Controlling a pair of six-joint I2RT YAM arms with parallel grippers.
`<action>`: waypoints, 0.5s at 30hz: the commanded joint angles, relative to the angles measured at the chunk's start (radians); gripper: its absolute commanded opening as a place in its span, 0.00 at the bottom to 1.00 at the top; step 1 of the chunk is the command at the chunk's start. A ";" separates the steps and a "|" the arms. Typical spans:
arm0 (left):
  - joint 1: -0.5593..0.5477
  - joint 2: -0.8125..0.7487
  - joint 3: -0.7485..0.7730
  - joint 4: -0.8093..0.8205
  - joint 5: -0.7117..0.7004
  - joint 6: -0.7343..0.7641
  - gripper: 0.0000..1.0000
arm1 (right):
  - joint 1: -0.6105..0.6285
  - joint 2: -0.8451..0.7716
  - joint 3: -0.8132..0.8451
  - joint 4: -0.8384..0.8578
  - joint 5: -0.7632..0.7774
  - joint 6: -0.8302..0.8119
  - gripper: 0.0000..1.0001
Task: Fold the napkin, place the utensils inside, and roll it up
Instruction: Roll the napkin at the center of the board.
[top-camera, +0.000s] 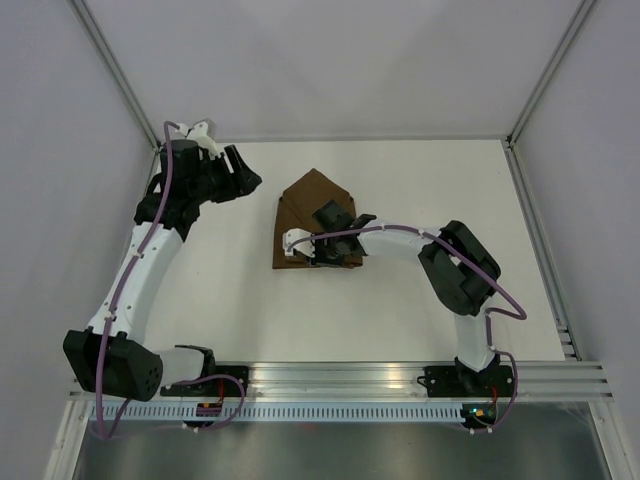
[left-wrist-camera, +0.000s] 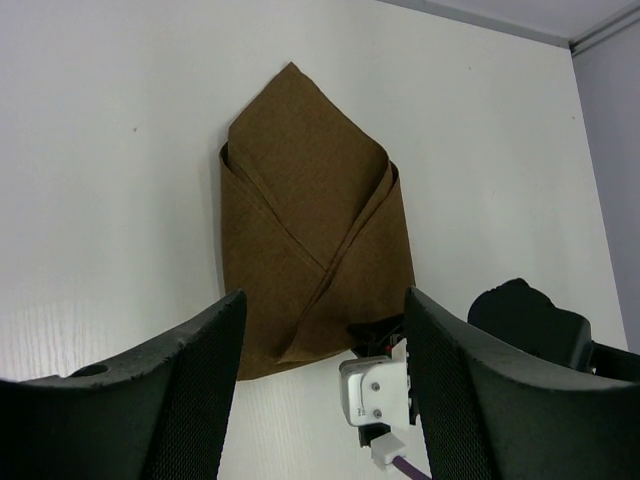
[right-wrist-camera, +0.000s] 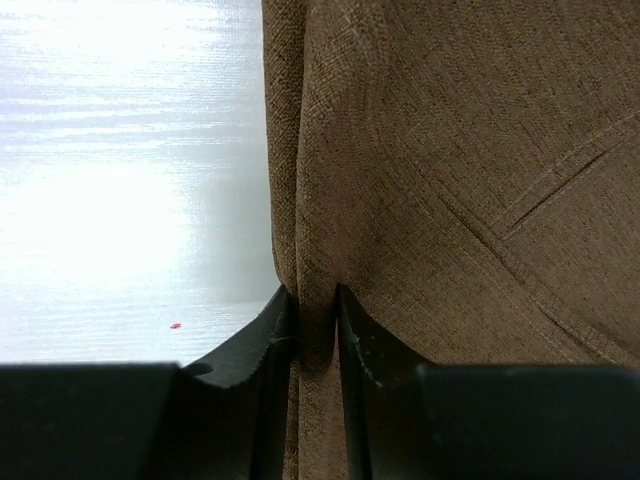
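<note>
The dark brown napkin (top-camera: 305, 200) lies at mid-table, folded into a pocket with a pointed top and overlapping side flaps. It also shows in the left wrist view (left-wrist-camera: 305, 200). My right gripper (top-camera: 322, 252) is at the napkin's near edge. In the right wrist view the gripper (right-wrist-camera: 313, 320) is shut on a thin fold of the napkin (right-wrist-camera: 450, 150) along its edge. My left gripper (top-camera: 250, 180) is open and empty at the far left, apart from the napkin; its fingers (left-wrist-camera: 190, 380) frame the cloth. No utensils show in any view.
The white table (top-camera: 420, 180) is bounded by grey walls at the back and sides. A metal rail (top-camera: 340, 380) runs along the near edge by the arm bases. The right arm's elbow (top-camera: 460, 265) sits right of the napkin.
</note>
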 joint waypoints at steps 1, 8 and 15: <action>-0.010 -0.069 -0.030 0.060 0.044 0.020 0.70 | 0.000 0.072 0.019 -0.154 -0.033 0.000 0.24; -0.061 -0.130 -0.111 0.170 0.057 0.023 0.68 | -0.032 0.138 0.124 -0.324 -0.138 -0.010 0.15; -0.191 -0.236 -0.251 0.342 0.005 0.090 0.66 | -0.112 0.213 0.272 -0.546 -0.266 -0.064 0.11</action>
